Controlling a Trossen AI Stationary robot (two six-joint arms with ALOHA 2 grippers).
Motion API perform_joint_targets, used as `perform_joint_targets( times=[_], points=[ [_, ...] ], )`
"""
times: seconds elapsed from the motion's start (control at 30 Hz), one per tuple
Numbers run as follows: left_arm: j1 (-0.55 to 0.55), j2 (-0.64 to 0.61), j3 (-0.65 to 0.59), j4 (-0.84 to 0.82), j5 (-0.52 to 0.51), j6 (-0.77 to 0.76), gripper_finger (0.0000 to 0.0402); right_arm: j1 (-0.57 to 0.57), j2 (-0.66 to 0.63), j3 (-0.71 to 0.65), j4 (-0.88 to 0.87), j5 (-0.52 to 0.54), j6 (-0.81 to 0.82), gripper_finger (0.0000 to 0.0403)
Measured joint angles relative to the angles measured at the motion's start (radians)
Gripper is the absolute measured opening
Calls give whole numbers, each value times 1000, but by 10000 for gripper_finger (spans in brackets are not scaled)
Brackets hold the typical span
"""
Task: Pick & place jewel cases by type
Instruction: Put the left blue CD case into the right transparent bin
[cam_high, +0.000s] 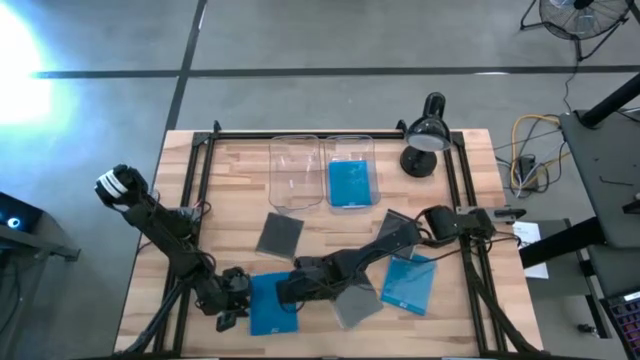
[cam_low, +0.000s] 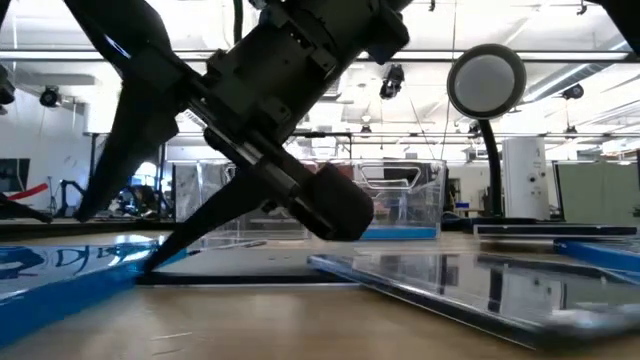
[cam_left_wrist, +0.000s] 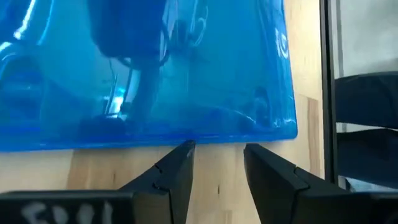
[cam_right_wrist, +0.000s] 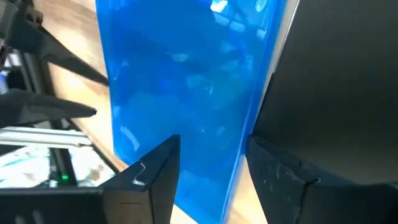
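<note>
**Both grippers meet at one blue case on the near edge**

Nearest the low camera lies a blue jewel case (cam_low: 70, 270) at the front of the table (cam_high: 200, 215), flat on the wood. The left gripper (cam_high: 235, 298) sits just beside one edge of it, fingers (cam_left_wrist: 177, 171) spread apart and holding nothing; the case edge lies just ahead of the fingertips. From the opposite side the right gripper (cam_high: 287, 290) reaches in low, its fingers (cam_right_wrist: 152, 171) parted with the same case (cam_right_wrist: 193, 106) showing between them; I cannot tell whether they touch it.

Just beside that case, under the right arm, a grey case (cam_high: 355, 303) lies flat, and next to it a second blue case (cam_high: 408, 283). Another dark case (cam_high: 400, 235) lies partly under the right arm's forearm. A further grey case (cam_high: 279, 236) lies apart, nearer the table's middle.

Behind these stand two clear bins side by side: one clear bin (cam_high: 295, 170) shows no contents, the other bin (cam_high: 350, 150) holds a blue case (cam_high: 351, 183). A black desk lamp (cam_high: 425, 135) stands beside the bins towards the right arm's side. In the low view the right arm's bulk blocks much of the bins.
</note>
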Motion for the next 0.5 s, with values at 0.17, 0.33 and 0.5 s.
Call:
perform_joint_targets(
  times=[0.17, 0.33, 0.5],
  points=[
    [3, 38, 1, -2, -10, -22, 128, 2, -36, 46, -159, -63, -112, 176],
    [2, 40, 3, -4, -21, -28, 128, 19, -76, 117, -322, -83, -196, 176],
    [2, 40, 11, 1, -43, -11, 128, 48, -62, 137, -331, -105, -152, 176]
  ],
)
